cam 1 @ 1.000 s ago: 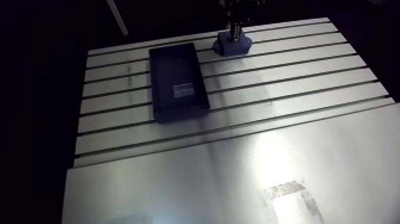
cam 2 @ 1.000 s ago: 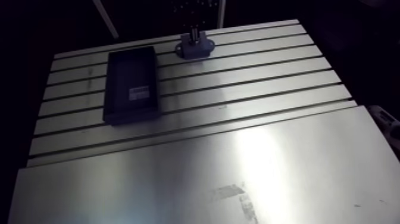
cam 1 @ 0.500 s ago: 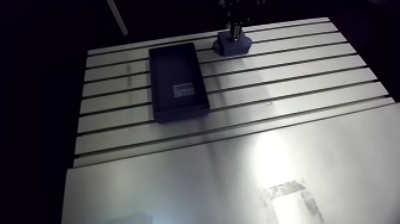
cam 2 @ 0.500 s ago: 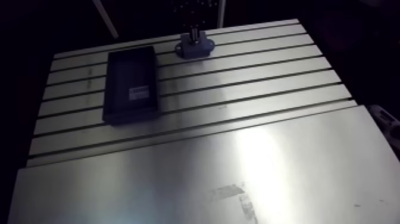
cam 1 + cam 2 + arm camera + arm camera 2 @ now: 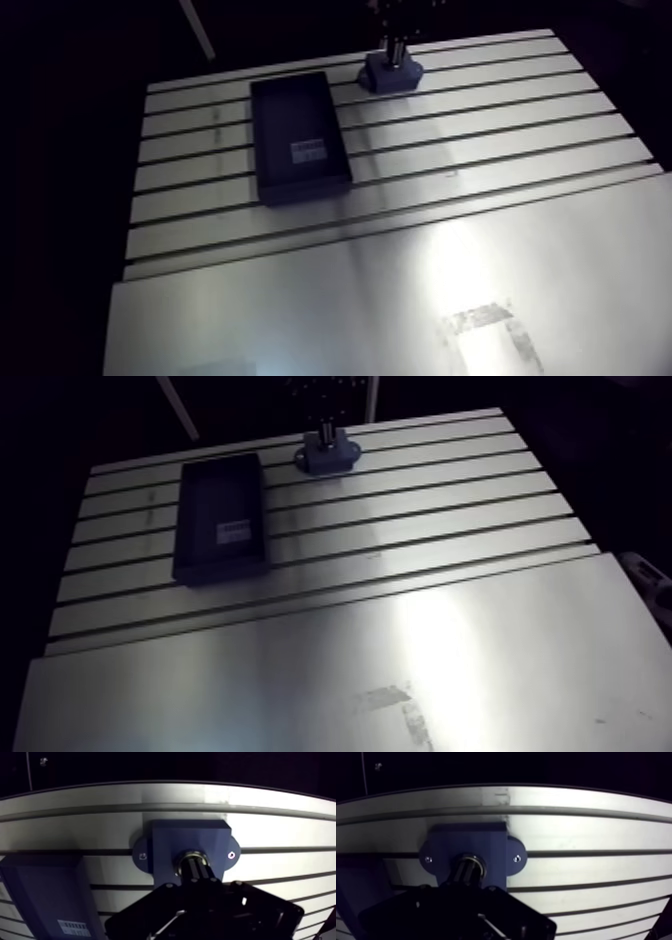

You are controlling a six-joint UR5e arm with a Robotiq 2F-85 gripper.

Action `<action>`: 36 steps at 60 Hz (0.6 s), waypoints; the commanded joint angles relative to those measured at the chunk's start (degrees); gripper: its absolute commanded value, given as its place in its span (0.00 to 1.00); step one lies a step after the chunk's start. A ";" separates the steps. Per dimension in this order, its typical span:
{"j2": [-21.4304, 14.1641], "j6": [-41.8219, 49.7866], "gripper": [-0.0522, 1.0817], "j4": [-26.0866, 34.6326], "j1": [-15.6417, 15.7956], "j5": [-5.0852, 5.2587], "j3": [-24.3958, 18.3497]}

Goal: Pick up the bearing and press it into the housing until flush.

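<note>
Wrist view: bearing [image 5: 191, 856] sits in the bore of the blue housing [image 5: 165, 842] on the surface [image 5: 280, 832], gripper [image 5: 196, 866] pressing right on top. Can't tell whether its fingers [image 5: 199, 873] are clamped. Probably nearly seated, with only the final push to flush left.

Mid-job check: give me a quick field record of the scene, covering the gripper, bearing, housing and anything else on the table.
gripper: gripper is down directly over the housing's bore
bearing: bearing shows as a metallic ring at the bore, just under the gripper; cannot tell if it is flush
housing: blue housing sits on the slotted table, near its far edge
other: dark tray with a white label lies beside the housing, apart from it
</note>
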 commanded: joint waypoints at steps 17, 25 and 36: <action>0.00 -0.03 1.00 -0.07 0.22 0.26 0.08; 0.00 -0.03 0.99 -0.07 0.22 0.26 0.17; 0.00 -0.12 0.99 -0.07 0.05 0.19 0.25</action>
